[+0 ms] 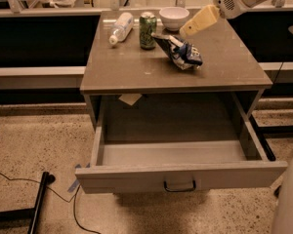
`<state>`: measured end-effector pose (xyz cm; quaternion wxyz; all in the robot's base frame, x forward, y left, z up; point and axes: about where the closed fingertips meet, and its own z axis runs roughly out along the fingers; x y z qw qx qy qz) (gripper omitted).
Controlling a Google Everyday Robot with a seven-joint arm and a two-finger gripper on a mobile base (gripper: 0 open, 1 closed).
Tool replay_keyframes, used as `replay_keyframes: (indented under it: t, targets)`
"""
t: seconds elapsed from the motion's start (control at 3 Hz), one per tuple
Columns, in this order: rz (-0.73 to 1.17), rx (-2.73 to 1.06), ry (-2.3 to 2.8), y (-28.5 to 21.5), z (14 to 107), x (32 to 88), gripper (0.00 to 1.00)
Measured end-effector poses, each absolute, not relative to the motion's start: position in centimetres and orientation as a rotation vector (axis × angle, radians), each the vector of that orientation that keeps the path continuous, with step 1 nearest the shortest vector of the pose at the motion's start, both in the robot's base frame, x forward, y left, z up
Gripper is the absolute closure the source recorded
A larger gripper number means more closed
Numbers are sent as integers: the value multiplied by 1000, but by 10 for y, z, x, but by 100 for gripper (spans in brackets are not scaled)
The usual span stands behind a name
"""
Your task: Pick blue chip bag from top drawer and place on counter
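Note:
The blue chip bag (pixel 181 52) lies crumpled on its side on the counter (pixel 136 69), right of centre. My gripper (pixel 185 31) hovers just above and behind the bag, its cream fingers (pixel 201 20) pointing down-left, open and holding nothing. The arm comes in from the top right. The top drawer (pixel 180 175) is pulled fully out below the counter and its inside shows nothing. Its dark handle (pixel 179 185) is at the front centre.
A green can (pixel 147 30), a clear plastic bottle (pixel 121 27) lying down and a white bowl (pixel 174 17) stand at the counter's back. A paper scrap (pixel 130 99) hangs under the counter. A black stand and cable (pixel 39 204) lie on the floor at left.

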<state>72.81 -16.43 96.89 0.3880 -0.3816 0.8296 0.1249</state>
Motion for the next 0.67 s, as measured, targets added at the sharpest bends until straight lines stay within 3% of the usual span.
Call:
replay_keyframes:
  t: [0.67]
  targets:
    - [352,-978,2043,-173,997,710,0]
